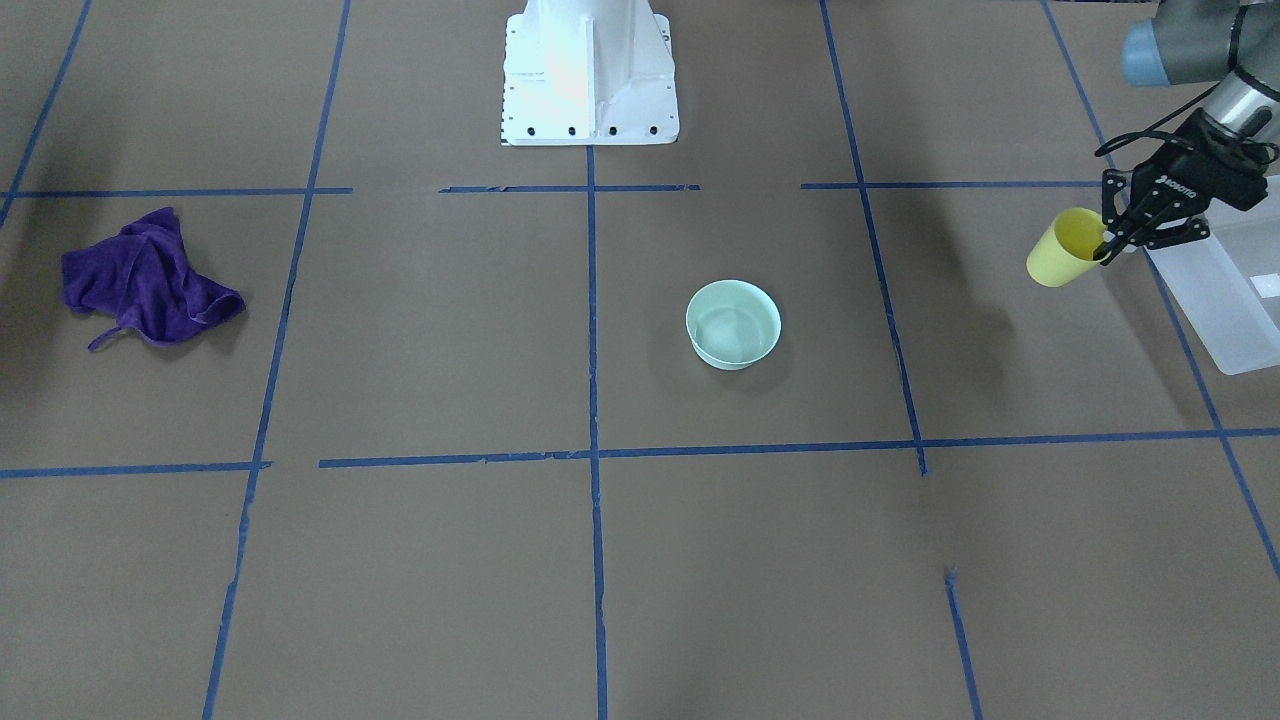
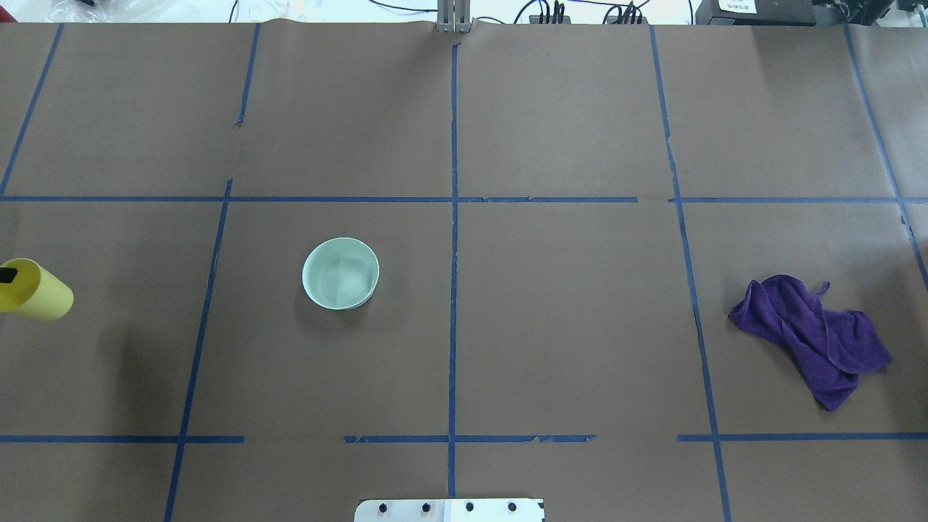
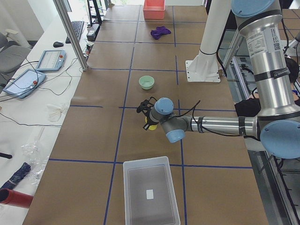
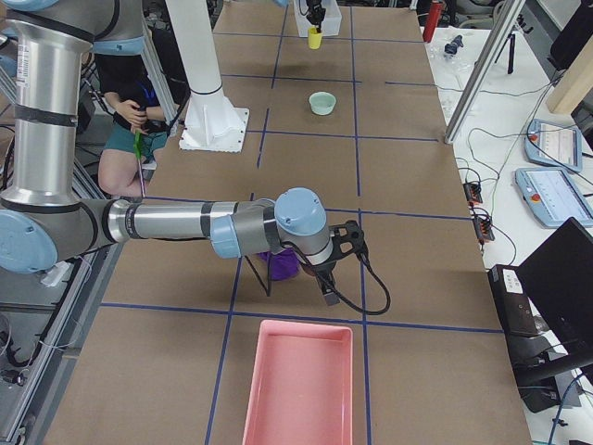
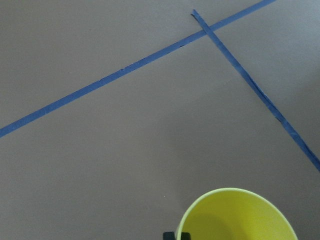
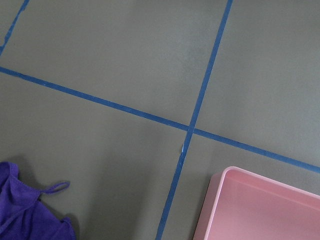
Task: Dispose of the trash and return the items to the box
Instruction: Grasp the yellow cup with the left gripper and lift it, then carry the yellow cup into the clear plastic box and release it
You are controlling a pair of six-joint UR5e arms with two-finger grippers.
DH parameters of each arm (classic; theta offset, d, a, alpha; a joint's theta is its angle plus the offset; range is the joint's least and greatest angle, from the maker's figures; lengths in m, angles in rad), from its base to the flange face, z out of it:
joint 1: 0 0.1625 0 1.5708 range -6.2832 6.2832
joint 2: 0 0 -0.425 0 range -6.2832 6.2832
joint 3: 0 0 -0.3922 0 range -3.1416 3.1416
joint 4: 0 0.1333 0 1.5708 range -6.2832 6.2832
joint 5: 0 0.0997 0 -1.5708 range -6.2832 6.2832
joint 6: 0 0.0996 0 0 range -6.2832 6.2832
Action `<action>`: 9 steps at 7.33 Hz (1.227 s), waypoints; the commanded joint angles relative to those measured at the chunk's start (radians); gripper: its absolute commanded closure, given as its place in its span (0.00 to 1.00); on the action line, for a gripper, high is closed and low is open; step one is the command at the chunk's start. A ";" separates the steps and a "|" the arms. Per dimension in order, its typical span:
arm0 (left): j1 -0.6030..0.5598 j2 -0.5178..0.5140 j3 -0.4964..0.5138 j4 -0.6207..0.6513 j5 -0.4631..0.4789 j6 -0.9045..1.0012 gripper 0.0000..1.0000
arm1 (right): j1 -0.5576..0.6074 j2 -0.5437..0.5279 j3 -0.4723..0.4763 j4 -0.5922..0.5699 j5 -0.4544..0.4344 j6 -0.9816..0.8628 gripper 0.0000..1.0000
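Yellow plastic tumbler cup (image 1: 1065, 248) hangs tilted above the tabletop (image 1: 450, 330), rim pinched in the left claw (image 1: 1110, 243), one finger inside, seemingly for carrying to the frosted-white plastic tub (image 1: 1215, 300) nearby. Round mint-green bowl (image 1: 733, 323) waits mid-tabletop. Right claw (image 4: 329, 289): it stands wide open.

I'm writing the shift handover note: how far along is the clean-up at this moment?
Done: nothing yet; the tub shows only its label inside. In hand: the left claw grips the yellow cup by its rim, tilted, just beside the tub. Left: put the cup in, then fetch the mint bowl, which stands upright out in the middle. The purple cloth lies crumpled on the robot's right side.
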 commanded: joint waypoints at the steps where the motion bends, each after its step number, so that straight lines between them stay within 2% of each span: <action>1: -0.223 0.001 0.002 0.171 -0.157 0.331 1.00 | 0.000 0.000 -0.001 0.000 0.000 0.000 0.00; 2: -0.310 -0.001 0.018 0.234 -0.159 0.488 1.00 | 0.000 0.000 -0.001 0.000 0.002 -0.001 0.00; 3: -0.427 -0.007 0.076 0.305 -0.161 0.689 1.00 | 0.000 0.000 -0.001 0.000 0.002 -0.001 0.00; 5: -0.518 -0.007 0.124 0.389 -0.159 0.881 1.00 | -0.002 0.000 -0.001 0.000 0.002 -0.001 0.00; 6: -0.520 -0.010 0.203 0.367 -0.153 0.931 1.00 | -0.002 0.000 -0.001 0.000 0.002 -0.001 0.00; 7: -0.520 -0.019 0.237 0.336 -0.153 0.917 1.00 | -0.002 0.000 -0.003 0.000 0.002 -0.001 0.00; 8: -0.518 -0.016 0.242 0.289 -0.153 0.839 1.00 | -0.002 0.000 -0.003 0.000 0.002 0.000 0.00; 9: -0.514 -0.014 0.291 0.181 -0.152 0.762 1.00 | -0.002 0.000 -0.003 0.000 0.002 -0.001 0.00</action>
